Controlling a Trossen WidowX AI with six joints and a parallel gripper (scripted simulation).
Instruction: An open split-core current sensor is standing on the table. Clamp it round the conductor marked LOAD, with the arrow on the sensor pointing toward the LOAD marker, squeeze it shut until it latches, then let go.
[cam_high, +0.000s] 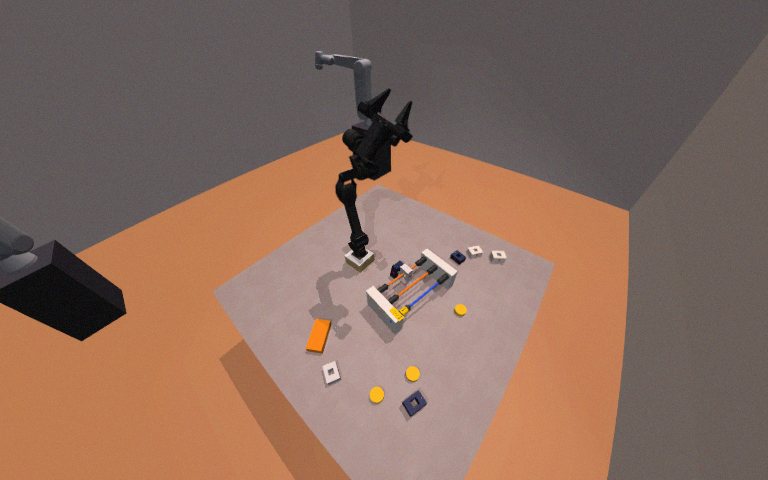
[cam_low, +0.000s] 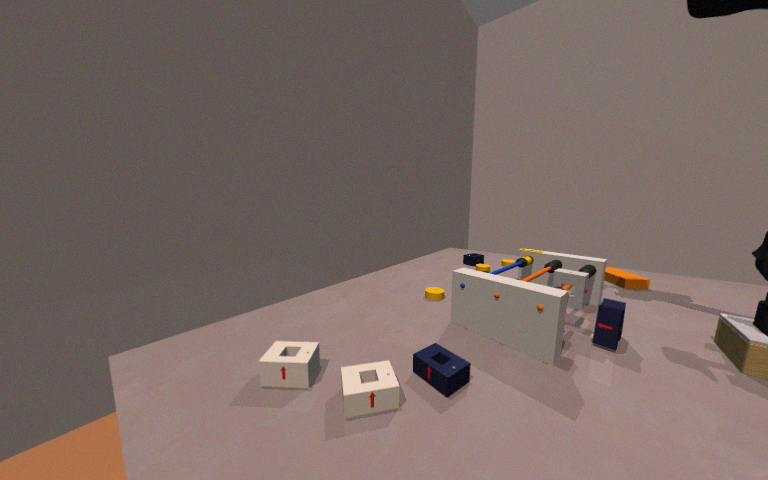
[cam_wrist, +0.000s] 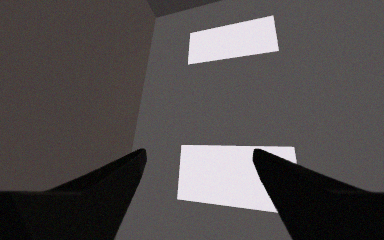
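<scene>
A navy sensor (cam_high: 394, 270) (cam_low: 609, 323) stands upright beside the rack (cam_high: 371, 300) (cam_low: 504, 316), on the robot-base side; its red arrow points left in the exterior view. Its jaw opening is not clearly visible. The rack carries two orange conductors (cam_high: 415, 284) (cam_low: 536, 273) and one blue conductor (cam_high: 424, 294) (cam_low: 505, 268). A yellow marker (cam_high: 396, 314) (cam_low: 530, 250) sits on the far wall by the blue conductor's end; its lettering is too small to read. A white sensor (cam_high: 406, 270) (cam_low: 577, 278) is on the outer orange conductor. My gripper (cam_high: 399, 96) (cam_wrist: 199, 154) is open and empty, high above the table.
White blocks (cam_high: 475, 248) (cam_high: 498, 253) (cam_low: 286, 376) (cam_low: 368, 404) and a navy block (cam_high: 457, 258) (cam_low: 433, 370) lie beyond one rack end. An orange block (cam_high: 318, 335) (cam_low: 625, 278), yellow discs (cam_high: 412, 373) (cam_high: 376, 395) (cam_high: 460, 310) and another navy block (cam_high: 420, 397) lie elsewhere.
</scene>
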